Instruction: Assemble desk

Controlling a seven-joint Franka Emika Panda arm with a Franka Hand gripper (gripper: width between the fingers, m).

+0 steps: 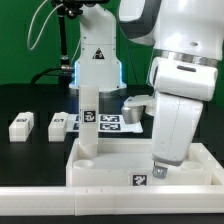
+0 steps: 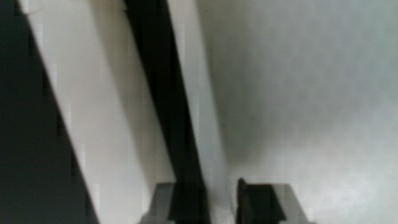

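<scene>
White border rail (image 1: 60, 195) runs along the black worktop's (image 1: 25, 150) near edge. Just behind it sits the desk tabletop (image 1: 115, 160): white plastic, tray-shaped, rimmed, with a square black-and-white tag (image 1: 140, 180) on its front wall. One leg (image 1: 90, 125) stands upright at a corner of it. Two loose legs (image 1: 20, 125) (image 1: 57, 125) lie toward the exterior view's left. Tool (image 1: 160, 172) straddles the tabletop rim, fingers (image 2: 178, 200) either side. Can't tell if it's clamped.

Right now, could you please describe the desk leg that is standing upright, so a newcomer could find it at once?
Start at the large white tabletop lying at the front of the black table. At its corner toward the exterior view's left, one white leg stands upright like a post. The loose legs lie flat on the table further to that side, off the tabletop.
</scene>
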